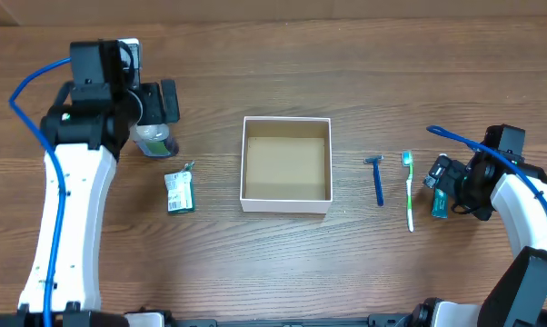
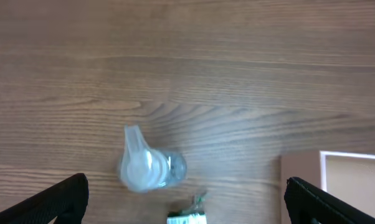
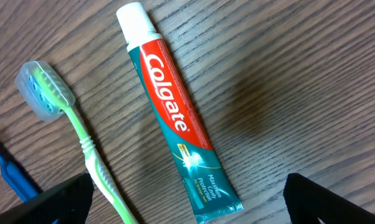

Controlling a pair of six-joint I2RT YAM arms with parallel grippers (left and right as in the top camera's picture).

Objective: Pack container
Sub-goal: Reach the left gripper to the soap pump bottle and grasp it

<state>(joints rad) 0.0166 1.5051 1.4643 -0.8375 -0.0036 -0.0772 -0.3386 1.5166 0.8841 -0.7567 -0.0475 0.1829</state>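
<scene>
Both my pincers wide open, the container's brown floor showing.

The container sits mid-table on the wood. My left pincer hangs spread wide above a small clear bottle, well to the container's left. A green packet lies nearer its left wall. To the container's right lie a blue razor, then a green toothbrush, then the toothpaste tube, over which my right pincer hovers, fingers wide apart.

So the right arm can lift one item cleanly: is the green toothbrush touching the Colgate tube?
Apart. The right wrist view shows bare wood between the toothbrush and the toothpaste tube along their whole visible length.
</scene>
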